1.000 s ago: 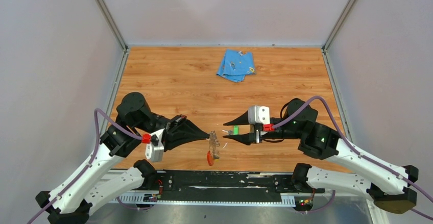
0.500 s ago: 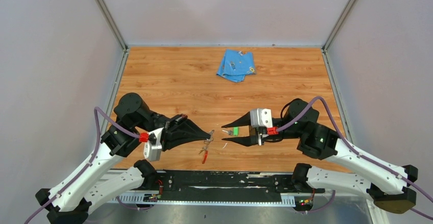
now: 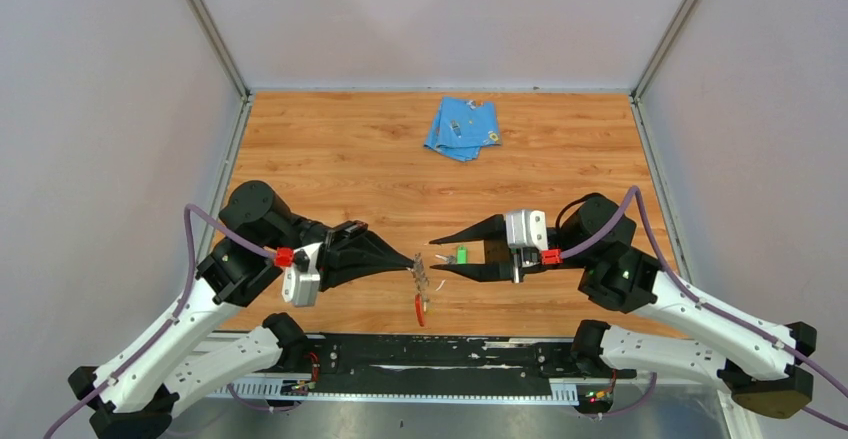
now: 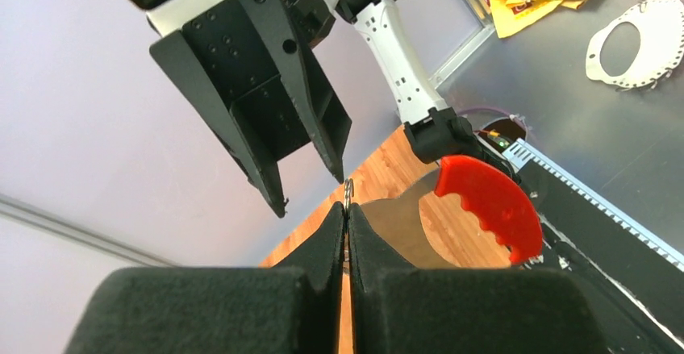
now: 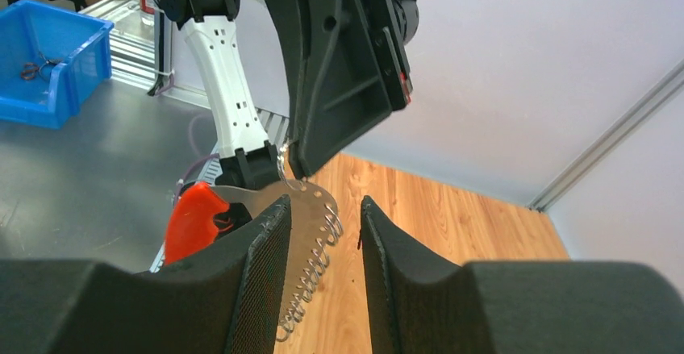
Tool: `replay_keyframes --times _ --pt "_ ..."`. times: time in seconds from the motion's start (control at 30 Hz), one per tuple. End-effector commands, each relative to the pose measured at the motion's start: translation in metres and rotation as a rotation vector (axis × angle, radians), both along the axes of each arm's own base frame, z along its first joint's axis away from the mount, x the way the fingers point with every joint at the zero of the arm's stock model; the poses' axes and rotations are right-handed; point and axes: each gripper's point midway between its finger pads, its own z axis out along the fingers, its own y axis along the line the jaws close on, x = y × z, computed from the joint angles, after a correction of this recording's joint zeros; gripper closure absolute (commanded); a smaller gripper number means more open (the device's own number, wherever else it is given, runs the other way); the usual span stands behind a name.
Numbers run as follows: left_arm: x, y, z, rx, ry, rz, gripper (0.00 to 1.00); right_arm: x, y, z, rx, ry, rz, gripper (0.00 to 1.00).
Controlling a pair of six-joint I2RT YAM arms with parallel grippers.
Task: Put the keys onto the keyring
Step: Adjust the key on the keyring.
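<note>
**Keyring clenched on the left, right end effector parted beside it**

From above, we have the left end effector (image 3: 413,262) clenched on the top end of the keyring (image 3: 420,285), low in the middle of the frame. The keyring dangles below the tips, its red strip (image 3: 419,311) at the bottom. Just to the right, the right end effector (image 3: 443,253) points at it with fingers parted and nothing gripped. The green key (image 3: 462,255) shows in the gap between those fingers, on the bench (image 3: 340,159) as far as we can tell. A blue cloth (image 3: 462,127) lies well apart at the top centre.

Over to the left wrist camera. Our two fingers are pressed together at lower centre, with a small wire ring (image 4: 348,186) peeking out at their tips. The keyring fans out to the right, red strip at mid-right. The right end effector hangs in the upper left with its tips apart, close above that ring. We cannot judge contact from here.

Right wrist camera now. The fingers stand apart at the bottom with nothing clamped. Through the gap we see the keyring, a row of small wire rings trailing down its edge. The left end effector comes down from top centre onto the keyring's upper edge.
</note>
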Motion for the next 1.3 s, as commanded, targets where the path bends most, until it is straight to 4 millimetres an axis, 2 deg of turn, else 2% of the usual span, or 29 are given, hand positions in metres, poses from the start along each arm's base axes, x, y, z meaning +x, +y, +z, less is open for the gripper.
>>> replay_keyframes --times 0.0,0.3,0.4,0.5,0.67,0.73,0.8,0.93,1.13,1.2,1.27 --pt "0.008 -0.003 0.014 -0.013 0.05 0.055 1.0 -0.01 0.002 0.015 0.056 -0.035 0.062 0.6" --pt "0.019 -0.008 0.016 0.003 0.123 0.102 1.0 -0.015 0.007 0.012 0.029 -0.04 0.095 0.65" --pt "0.02 -0.008 0.015 0.008 0.139 0.107 1.0 -0.01 0.008 0.013 0.026 -0.037 0.07 0.75" --pt "0.019 -0.009 0.014 0.016 0.155 0.104 1.0 -0.002 0.009 0.014 0.018 -0.025 0.021 0.98" --pt "0.013 -0.009 0.007 0.043 0.175 0.062 0.99 0.016 0.006 0.01 -0.031 0.039 -0.087 1.0" --pt "0.013 -0.008 0.001 0.059 0.187 0.065 0.79 0.019 0.005 0.007 -0.073 0.058 -0.103 0.99" --pt "0.017 -0.007 -0.007 0.077 0.181 0.101 0.66 0.02 0.004 0.001 -0.117 0.073 -0.11 1.0" --pt "0.027 -0.005 -0.027 0.132 0.183 0.173 0.31 0.019 0.001 -0.002 -0.142 0.078 -0.114 0.99" --pt "0.051 -0.008 -0.039 0.159 0.357 0.316 0.29 0.027 0.003 -0.004 -0.209 0.12 -0.155 0.99" --pt "0.056 -0.009 -0.039 0.161 0.43 0.349 0.31 0.033 0.004 -0.005 -0.239 0.145 -0.186 1.0" --pt "0.054 -0.011 -0.041 0.172 0.467 0.334 0.36 0.037 0.004 -0.008 -0.272 0.168 -0.21 0.99"
